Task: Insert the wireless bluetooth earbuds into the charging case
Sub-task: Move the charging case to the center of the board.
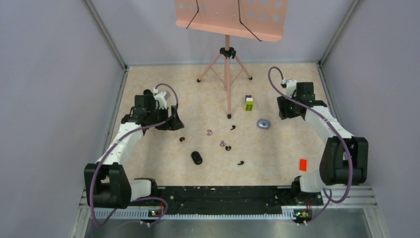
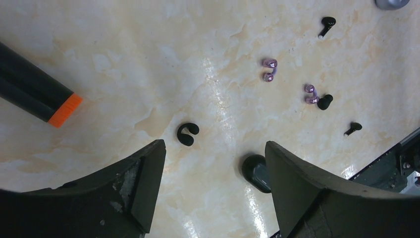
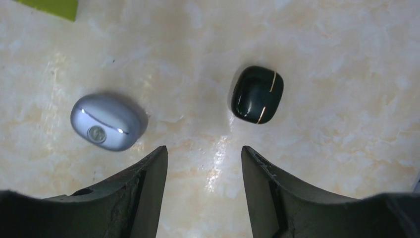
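Note:
Several tiny earbuds lie mid-table. A black C-shaped earbud (image 1: 182, 139) (image 2: 187, 133) is just ahead of my left gripper (image 1: 172, 120) (image 2: 215, 153), which is open and empty above the table. Two pale purple earbuds (image 2: 269, 69) (image 2: 310, 93) and three more black earbuds (image 2: 325, 101) (image 2: 327, 23) (image 2: 353, 128) lie farther off. A closed black oval case (image 1: 197, 157) (image 2: 256, 172) is partly hidden by my left finger. My right gripper (image 1: 286, 110) (image 3: 204, 153) is open and empty, with a closed silver-blue case (image 1: 264, 124) (image 3: 106, 122) and a glossy black case (image 3: 257, 94) ahead of it.
A pink music stand's tripod (image 1: 227, 74) stands at the back centre; a black cylinder with an orange end (image 2: 59, 110) shows in the left wrist view. A green-and-purple block (image 1: 249, 103) (image 3: 54, 6) lies near the silver-blue case. A small red object (image 1: 302, 164) lies near the right arm's base.

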Robot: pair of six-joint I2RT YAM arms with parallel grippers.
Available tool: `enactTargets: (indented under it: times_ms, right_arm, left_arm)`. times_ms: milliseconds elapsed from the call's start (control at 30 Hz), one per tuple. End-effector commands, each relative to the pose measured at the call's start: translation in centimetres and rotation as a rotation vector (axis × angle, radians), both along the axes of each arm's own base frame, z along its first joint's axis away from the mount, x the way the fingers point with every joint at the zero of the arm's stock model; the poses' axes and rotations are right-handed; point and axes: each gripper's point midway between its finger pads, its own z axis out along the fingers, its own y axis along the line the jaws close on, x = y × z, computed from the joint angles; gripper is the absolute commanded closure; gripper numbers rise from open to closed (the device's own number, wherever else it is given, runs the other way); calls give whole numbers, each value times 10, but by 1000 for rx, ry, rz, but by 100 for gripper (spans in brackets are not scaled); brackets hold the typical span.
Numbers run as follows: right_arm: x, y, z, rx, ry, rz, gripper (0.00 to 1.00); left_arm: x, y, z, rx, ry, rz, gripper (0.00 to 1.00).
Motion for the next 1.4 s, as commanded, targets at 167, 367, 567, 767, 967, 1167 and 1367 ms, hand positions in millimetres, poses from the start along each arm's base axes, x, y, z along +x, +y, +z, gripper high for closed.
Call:
enactTargets:
  times_ms: [167, 367, 567, 767, 967, 1167, 1367]
  right_arm:
    - [66, -27, 11, -55, -123, -235, 41]
    - [64, -33, -28, -72, 6, -252, 39]
    - [67, -47, -44, -82, 49, -292, 38]
    - [67, -47, -57, -85, 86, -303, 38]
    - [64, -46, -65, -79, 106, -299, 48]
    - [54, -45, -59, -72, 114, -304, 62]
    - [19, -31, -25, 20, 121, -341, 65]
  left_arm:
    - [6, 7, 18, 46, -34, -15, 22]
    - [8, 8, 21, 52, -41, -9, 22]
    - [8, 9, 20, 57, -39, -4, 22]
    - [7, 9, 20, 58, -38, -3, 22]
    - [5, 11, 20, 58, -41, 1, 22]
    - [1, 12, 18, 56, -41, 4, 22]
    - [2, 11, 18, 54, -50, 2, 22]
